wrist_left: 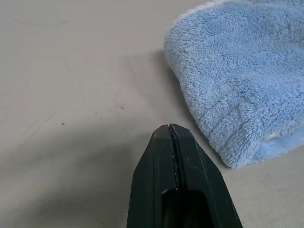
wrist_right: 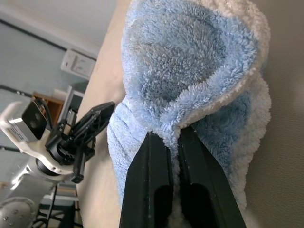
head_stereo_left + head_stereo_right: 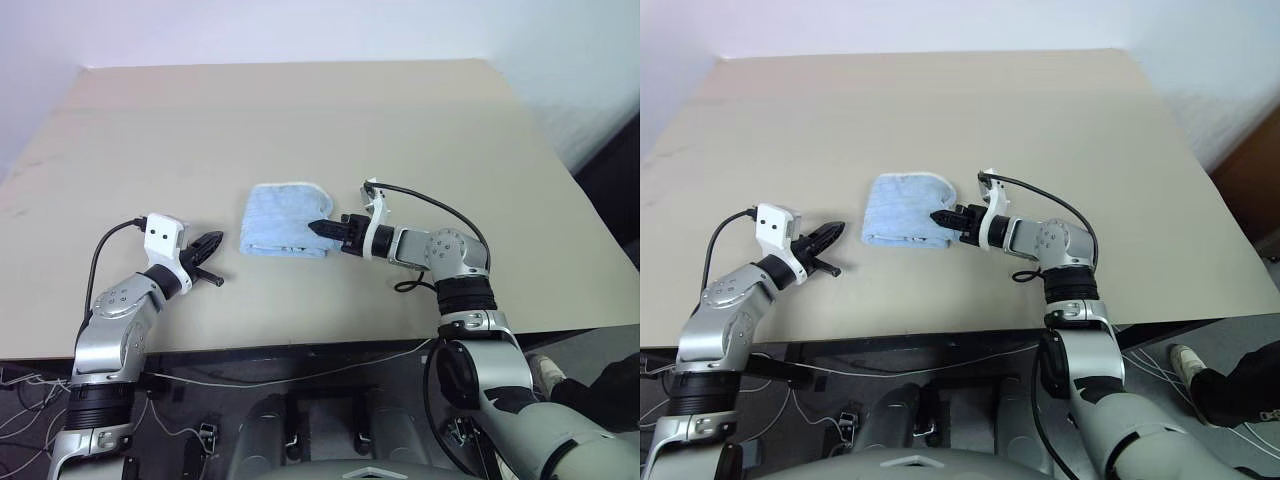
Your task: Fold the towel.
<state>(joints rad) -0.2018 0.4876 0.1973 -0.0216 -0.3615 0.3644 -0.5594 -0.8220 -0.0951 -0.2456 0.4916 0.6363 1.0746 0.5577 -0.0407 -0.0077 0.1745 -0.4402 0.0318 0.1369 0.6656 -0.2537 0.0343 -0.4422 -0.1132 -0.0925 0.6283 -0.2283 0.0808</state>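
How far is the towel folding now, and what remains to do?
Done: the towel already lies as a compact layered bundle on the table. In hand: the right gripper is shut on a raised towel edge. The left gripper is shut, beside the towel, holding nothing. Left: probably laying that edge over and releasing.

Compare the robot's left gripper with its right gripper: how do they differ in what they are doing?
The right gripper is shut on an edge of the towel; the left gripper is shut on nothing. The right reaches onto the towel; the left stands apart from it, beside it over the table. Both have black fingers.
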